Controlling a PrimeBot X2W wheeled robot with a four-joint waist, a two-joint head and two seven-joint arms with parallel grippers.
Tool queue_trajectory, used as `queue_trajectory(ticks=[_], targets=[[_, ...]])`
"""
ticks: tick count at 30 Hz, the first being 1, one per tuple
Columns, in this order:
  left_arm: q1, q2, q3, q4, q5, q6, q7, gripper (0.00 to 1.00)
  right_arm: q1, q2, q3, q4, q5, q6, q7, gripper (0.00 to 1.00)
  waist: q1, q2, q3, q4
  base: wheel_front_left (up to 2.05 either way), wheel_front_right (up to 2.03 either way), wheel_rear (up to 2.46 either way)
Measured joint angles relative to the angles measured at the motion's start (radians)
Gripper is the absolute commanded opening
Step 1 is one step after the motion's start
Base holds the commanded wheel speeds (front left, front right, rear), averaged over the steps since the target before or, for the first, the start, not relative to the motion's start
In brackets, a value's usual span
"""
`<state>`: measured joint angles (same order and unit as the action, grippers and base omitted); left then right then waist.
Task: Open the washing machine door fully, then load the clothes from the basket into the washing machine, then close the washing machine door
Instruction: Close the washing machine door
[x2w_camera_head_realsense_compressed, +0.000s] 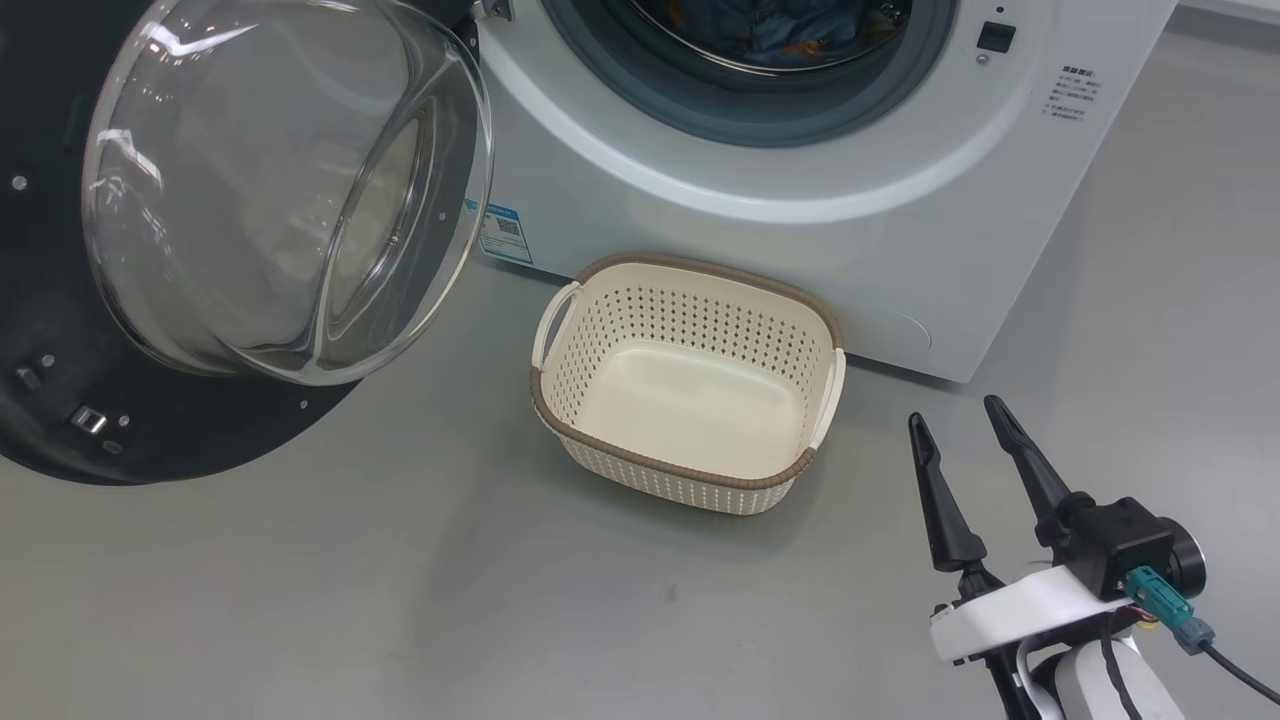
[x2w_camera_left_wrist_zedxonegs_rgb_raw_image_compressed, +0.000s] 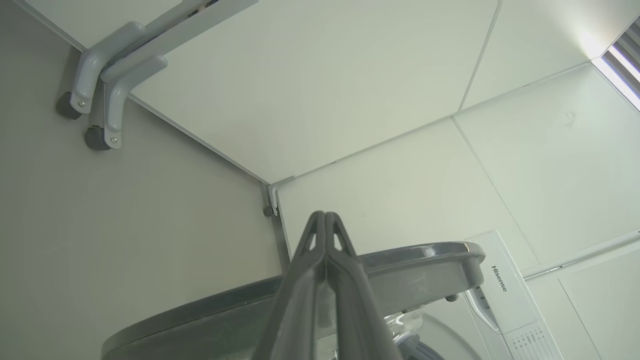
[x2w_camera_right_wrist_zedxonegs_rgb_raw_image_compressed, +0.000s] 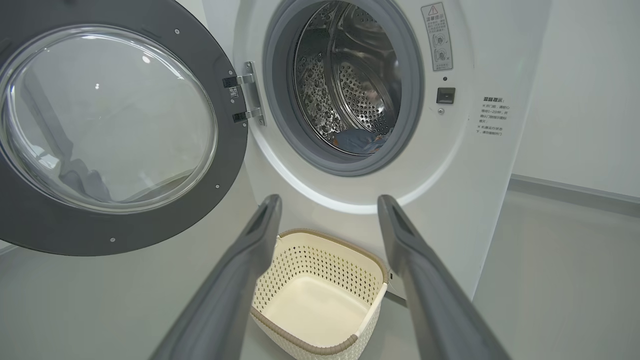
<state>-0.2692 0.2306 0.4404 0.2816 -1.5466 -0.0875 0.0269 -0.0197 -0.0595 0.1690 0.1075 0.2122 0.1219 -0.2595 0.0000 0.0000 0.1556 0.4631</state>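
Observation:
The washing machine door stands swung wide open at the left, its glass bowl bulging toward me. Blue clothes lie inside the drum of the white washing machine; the right wrist view shows the clothes low in the drum. The cream basket sits empty on the floor in front of the machine. My right gripper hangs open and empty to the right of the basket. In the left wrist view my left gripper is shut on nothing, pointing up past the door's rim.
Grey floor spreads in front of the basket and to the machine's right. White wall panels with grey wheeled brackets stand behind the door. A door latch socket sits right of the drum opening.

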Motion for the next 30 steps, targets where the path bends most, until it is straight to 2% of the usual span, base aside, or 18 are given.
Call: queue_trajectory(ticks=[13,30], targets=[[-0.066,0.083,0.072,0.132,-0.099,0.082,0.086,0.0,-0.017,-0.012,0.008,-0.001,0.0,0.0,0.0,1.0,0.0,0.0,0.027,-0.032,0.0,0.0,0.0],[-0.14,0.106,0.073,0.199,-0.12,0.083,0.13,0.0,-0.019,-0.024,0.005,-0.001,0.0,0.0,0.0,1.0,0.0,0.0,0.04,-0.054,0.0,0.0,0.0]])
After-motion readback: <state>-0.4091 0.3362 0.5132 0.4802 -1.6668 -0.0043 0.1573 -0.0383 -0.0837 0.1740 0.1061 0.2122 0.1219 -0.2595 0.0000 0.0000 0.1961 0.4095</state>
